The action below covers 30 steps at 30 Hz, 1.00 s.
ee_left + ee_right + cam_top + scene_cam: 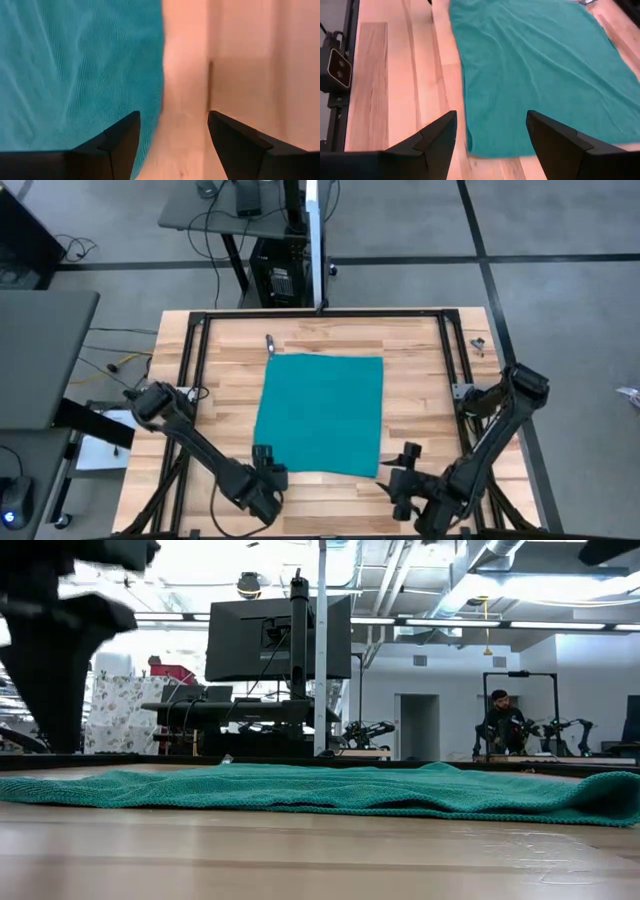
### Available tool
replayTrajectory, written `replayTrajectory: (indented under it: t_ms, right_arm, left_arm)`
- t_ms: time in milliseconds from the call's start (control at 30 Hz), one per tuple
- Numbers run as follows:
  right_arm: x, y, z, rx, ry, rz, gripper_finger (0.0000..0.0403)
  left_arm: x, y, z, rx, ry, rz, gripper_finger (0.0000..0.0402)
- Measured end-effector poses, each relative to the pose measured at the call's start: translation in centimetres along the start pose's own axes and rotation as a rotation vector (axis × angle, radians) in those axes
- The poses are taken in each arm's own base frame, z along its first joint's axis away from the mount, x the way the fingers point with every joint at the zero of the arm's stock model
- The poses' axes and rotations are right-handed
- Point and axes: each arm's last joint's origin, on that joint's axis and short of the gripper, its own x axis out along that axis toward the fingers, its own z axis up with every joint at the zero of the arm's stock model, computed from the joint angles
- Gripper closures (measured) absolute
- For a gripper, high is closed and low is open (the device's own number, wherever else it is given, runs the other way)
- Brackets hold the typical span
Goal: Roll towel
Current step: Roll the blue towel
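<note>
Both jaws apart over near corners of flat towel [320, 415] on counter [420, 345]; risk of uneven pinch, skewed roll.

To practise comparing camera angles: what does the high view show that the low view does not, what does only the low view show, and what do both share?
Only the high view shows the towel's whole flat outline, the left gripper open at its near left corner and the right gripper open at its near right corner. Only the low view shows the room behind: a monitor and a seated person. Both show the towel lying unrolled on the wooden table.
</note>
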Motion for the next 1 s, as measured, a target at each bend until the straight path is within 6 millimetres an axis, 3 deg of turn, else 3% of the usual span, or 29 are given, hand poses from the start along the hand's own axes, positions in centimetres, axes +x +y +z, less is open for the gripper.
replayTrajectory:
  t_ms: [567, 767, 1000]
  right_arm:
    - [0.5, -0.3, -0.5, 0.006, 0.01, -0.02, 0.0171]
    - [2.0, -0.1, -1.7, 0.017, 0.029, 0.005, 0.0171]
    - [6.1, 3.0, -4.0, -0.21, 0.025, 0.025, 0.0171]
  left_arm:
    - [3.1, 1.6, -0.2, -0.017, -0.004, 0.204, 0.0185]
    - [3.3, 1.7, -0.1, -0.021, -0.009, 0.21, 0.0185]
    - [3.3, 1.6, -0.1, -0.066, -0.021, 0.204, 0.0185]
